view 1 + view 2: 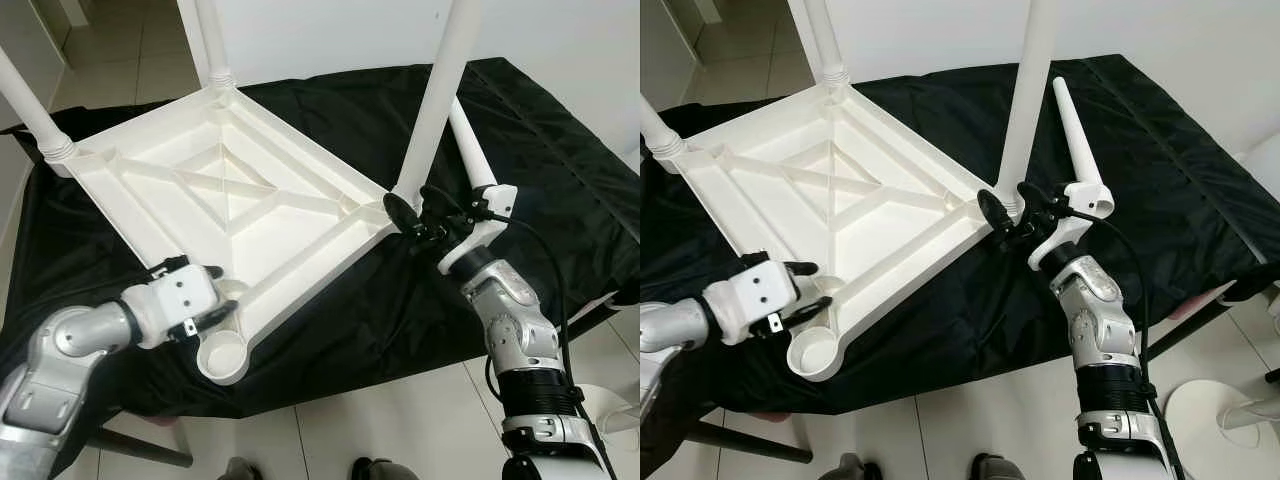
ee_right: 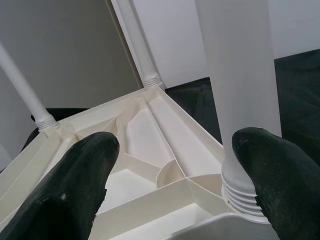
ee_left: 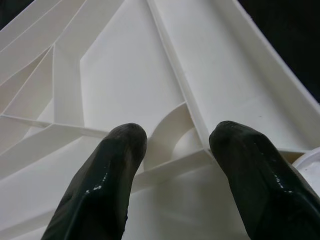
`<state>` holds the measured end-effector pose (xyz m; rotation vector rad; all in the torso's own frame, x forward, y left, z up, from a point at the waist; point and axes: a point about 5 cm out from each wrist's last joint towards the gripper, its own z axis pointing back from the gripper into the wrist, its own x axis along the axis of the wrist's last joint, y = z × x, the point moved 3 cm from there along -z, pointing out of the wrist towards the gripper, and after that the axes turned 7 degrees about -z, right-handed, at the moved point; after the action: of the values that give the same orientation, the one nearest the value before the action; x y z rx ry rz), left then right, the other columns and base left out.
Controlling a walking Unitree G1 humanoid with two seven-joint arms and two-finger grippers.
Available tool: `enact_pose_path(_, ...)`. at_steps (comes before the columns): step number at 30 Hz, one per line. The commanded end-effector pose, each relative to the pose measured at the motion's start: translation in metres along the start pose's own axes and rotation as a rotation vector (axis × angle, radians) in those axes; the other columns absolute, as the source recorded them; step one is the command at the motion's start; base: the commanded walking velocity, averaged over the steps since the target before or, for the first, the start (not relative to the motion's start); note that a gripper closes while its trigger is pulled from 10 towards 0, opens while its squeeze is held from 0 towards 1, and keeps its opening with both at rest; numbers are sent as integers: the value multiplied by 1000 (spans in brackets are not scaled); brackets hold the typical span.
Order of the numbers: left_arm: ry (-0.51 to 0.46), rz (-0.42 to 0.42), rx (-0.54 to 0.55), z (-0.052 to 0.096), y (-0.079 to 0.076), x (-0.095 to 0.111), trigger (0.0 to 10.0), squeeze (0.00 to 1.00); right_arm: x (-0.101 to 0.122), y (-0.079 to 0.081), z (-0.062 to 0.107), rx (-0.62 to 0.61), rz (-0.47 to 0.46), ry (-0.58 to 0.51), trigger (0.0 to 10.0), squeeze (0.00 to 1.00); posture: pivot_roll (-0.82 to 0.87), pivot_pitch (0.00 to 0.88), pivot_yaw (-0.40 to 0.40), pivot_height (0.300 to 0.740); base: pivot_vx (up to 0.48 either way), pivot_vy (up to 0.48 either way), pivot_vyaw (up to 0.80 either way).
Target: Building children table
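Tabletop [image 1: 250,190]: white plastic, square, lying upside down on a black cloth [image 1: 560,160], ribbed underside up with diagonal braces meeting at a central square.

Legs: three white round legs stand upright in corner sockets, at the far corner [image 1: 212,40], the left corner [image 1: 30,105] and the right corner [image 1: 440,90].

Socket [image 1: 224,355]: the near corner's round cup, empty.

Loose leg [image 1: 1077,140]: white, tapered, lying on the cloth just beyond the right corner.
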<state>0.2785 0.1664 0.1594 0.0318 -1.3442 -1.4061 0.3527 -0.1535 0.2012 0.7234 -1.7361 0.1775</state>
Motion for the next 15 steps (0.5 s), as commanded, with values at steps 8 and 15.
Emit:
enact_pose_path(8, -7, 37, -49, -6, -14, 4, 10000, 0, -3, 2, 2, 0, -5, 15, 10000, 0, -56, 109, 65, 740, 0, 0, 0)
enact_pose_path(15, -51, 46, -54, -16, -25, 16, 10000, 0, -2, 2, 3, -3, -4, 12, 10000, 0, -57, 111, 68, 740, 0, 0, 0)
